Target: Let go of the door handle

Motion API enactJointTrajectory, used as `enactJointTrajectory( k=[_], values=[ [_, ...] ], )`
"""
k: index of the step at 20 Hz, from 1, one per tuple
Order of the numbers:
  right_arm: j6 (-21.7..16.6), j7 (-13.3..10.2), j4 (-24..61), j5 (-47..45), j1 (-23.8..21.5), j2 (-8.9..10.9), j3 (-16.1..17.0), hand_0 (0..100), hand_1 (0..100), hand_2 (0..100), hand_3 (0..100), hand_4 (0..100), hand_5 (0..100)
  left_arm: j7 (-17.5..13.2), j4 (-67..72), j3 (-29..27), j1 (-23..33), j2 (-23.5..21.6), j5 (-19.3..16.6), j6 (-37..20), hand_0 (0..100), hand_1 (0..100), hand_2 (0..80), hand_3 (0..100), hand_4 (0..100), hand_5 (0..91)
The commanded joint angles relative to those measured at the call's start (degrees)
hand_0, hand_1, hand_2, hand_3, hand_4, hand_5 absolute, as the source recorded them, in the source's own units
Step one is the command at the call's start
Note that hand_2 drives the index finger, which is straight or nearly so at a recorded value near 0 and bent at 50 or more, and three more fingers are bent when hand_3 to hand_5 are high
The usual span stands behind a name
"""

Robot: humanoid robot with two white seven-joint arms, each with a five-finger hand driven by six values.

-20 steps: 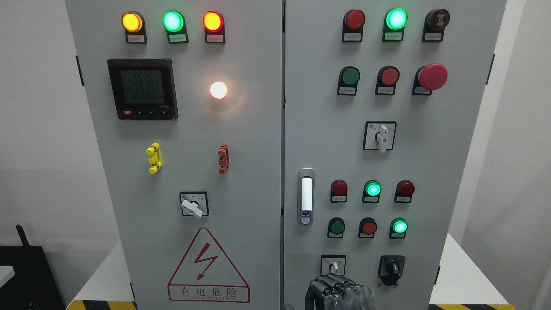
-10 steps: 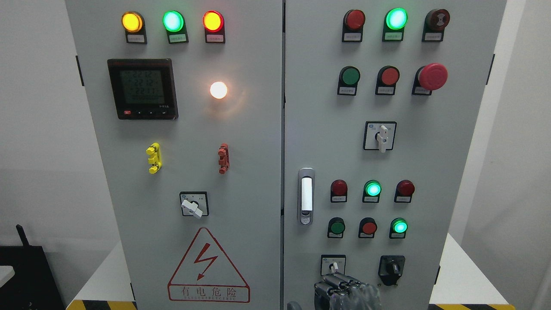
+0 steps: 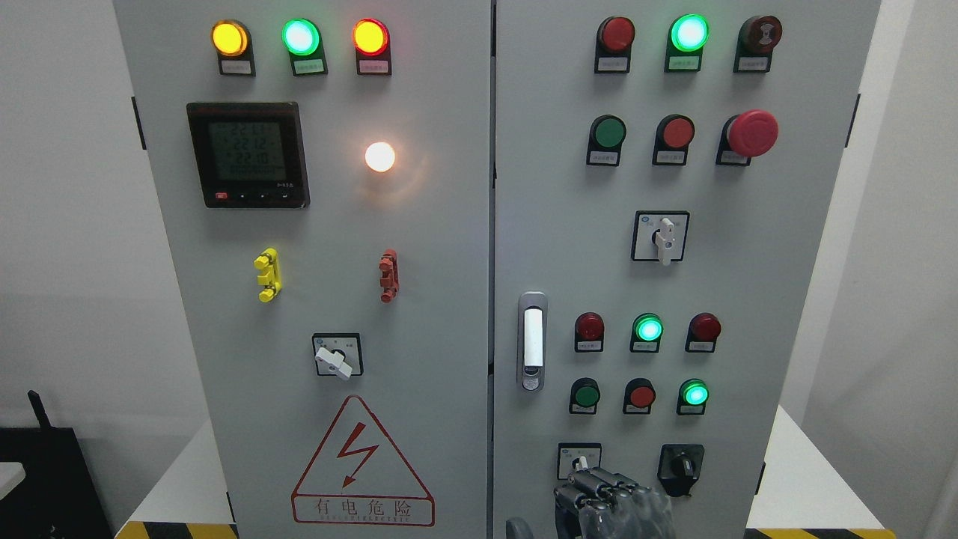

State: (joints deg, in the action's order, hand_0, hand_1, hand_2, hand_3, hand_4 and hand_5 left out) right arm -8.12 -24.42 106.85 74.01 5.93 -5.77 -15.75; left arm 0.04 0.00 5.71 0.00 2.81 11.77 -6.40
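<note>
We see one robot hand [image 3: 610, 501] at the bottom edge, right of the middle, in front of the right door of the grey metal control cabinet [image 3: 419, 247]. Its arm's entry side is hidden, but it is the right hand. The dark fingers [image 3: 599, 483] are curled together and hold nothing.

The silver recessed door handle with a white lever [image 3: 532, 340] stands upright well above the fingers and slightly to their left, apart from them. Both doors are closed.

Just above the fingertips sits a small white-knobbed selector switch [image 3: 578, 461]; to the right of the fingers sits a black rotary switch [image 3: 680, 467].

To the left of the fingers, on the left door, a red-outlined triangular warning sign [image 3: 362, 464] carries a lightning bolt and the writing "有电危险". Far above it, the black digital meter [image 3: 248, 154] shows rows of digits too small to read reliably.
</note>
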Motion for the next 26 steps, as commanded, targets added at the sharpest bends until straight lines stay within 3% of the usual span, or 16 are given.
enactJointTrajectory(
  k=[1, 9, 17, 19, 22, 26],
  values=[
    [1.3, 1.4, 1.9, 6.2, 1.2, 0.68, -0.4, 35, 0, 100, 100, 100, 97, 0.0, -1.8, 0.0, 1.8, 0.0, 0.0, 0.0, 12, 39, 0.0, 0, 0, 0.0],
    [5.6, 6.8, 2.7, 11.0, 3.5, 0.59, -0.9, 37, 0, 100, 100, 100, 97, 0.0, -1.8, 0.0, 1.8, 0.0, 0.0, 0.0, 12, 39, 0.0, 0, 0, 0.0],
    [6.7, 7.8, 2.4, 13.5, 5.6, 0.33, -1.0, 38, 0, 100, 100, 100, 97, 0.0, -1.8, 0.0, 1.8, 0.0, 0.0, 0.0, 12, 39, 0.0, 0, 0, 0.0],
    [6.9, 8.9, 2.0, 13.5, 6.7, 0.24, -1.0, 38, 0, 100, 100, 100, 97, 0.0, -1.8, 0.0, 1.8, 0.0, 0.0, 0.0, 12, 39, 0.0, 0, 0, 0.0],
    [10.7, 9.9, 1.0, 13.4, 8.0, 0.24, -1.0, 38, 0, 100, 100, 100, 97, 0.0, -1.8, 0.0, 1.8, 0.0, 0.0, 0.0, 12, 39, 0.0, 0, 0, 0.0],
    [11.4, 9.5, 0.0, 13.5, 7.4, -0.02, -1.0, 39, 0, 100, 100, 100, 96, 0.0, -1.8, 0.0, 1.8, 0.0, 0.0, 0.0, 12, 39, 0.0, 0, 0, 0.0]
  ],
)
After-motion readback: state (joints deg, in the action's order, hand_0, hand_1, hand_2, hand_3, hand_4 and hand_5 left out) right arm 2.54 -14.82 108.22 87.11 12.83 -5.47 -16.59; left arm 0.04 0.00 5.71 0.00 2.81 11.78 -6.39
